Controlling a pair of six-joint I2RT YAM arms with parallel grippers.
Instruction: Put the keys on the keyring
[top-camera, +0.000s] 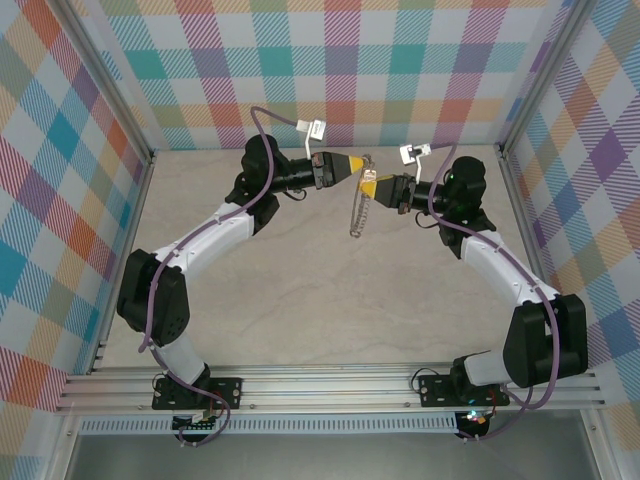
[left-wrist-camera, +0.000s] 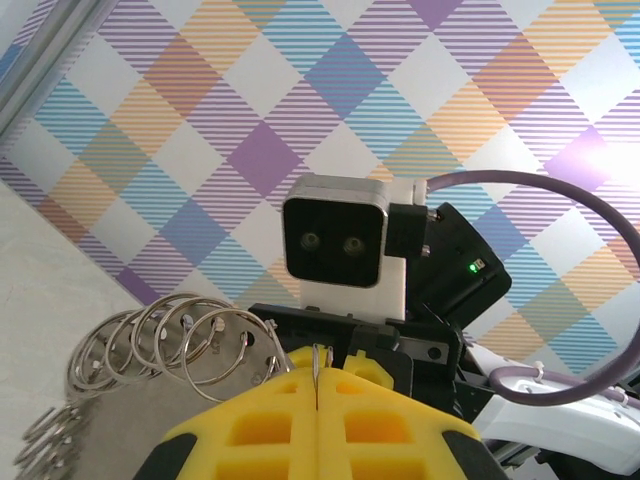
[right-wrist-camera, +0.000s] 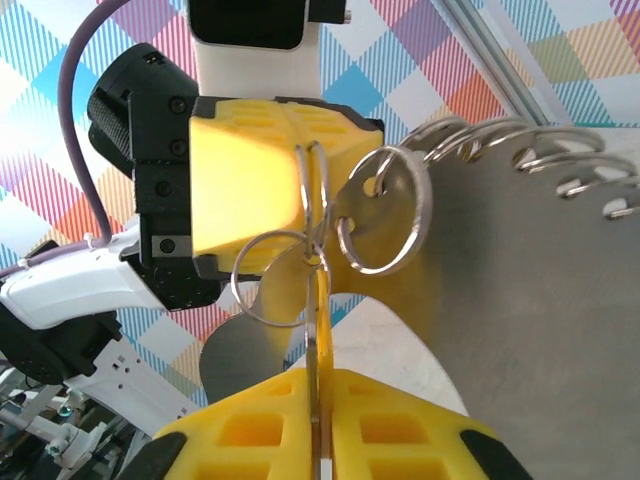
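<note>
My two grippers meet tip to tip above the back middle of the table. The left gripper (top-camera: 352, 166) (left-wrist-camera: 318, 378) is shut on a thin silver ring of the keyring (top-camera: 357, 212), whose grey metal plate edged with loops hangs below the tips. Several of these loops (left-wrist-camera: 170, 340) bunch to the left of my left fingers. The right gripper (top-camera: 368, 184) (right-wrist-camera: 320, 378) is shut on the key (right-wrist-camera: 319, 320), seen edge-on as a thin yellow and silver sliver. A small silver ring (right-wrist-camera: 275, 275) sits at the key's tip, right by the ring (right-wrist-camera: 311, 190) pinched in the left fingers.
Checked cloth walls (top-camera: 400, 60) close in the back and both sides. Aluminium rails (top-camera: 330, 385) run along the near edge by the arm bases. The beige table top (top-camera: 320, 300) lies below the hanging plate. Blurred grey metal (right-wrist-camera: 540, 300) fills the right of the right wrist view.
</note>
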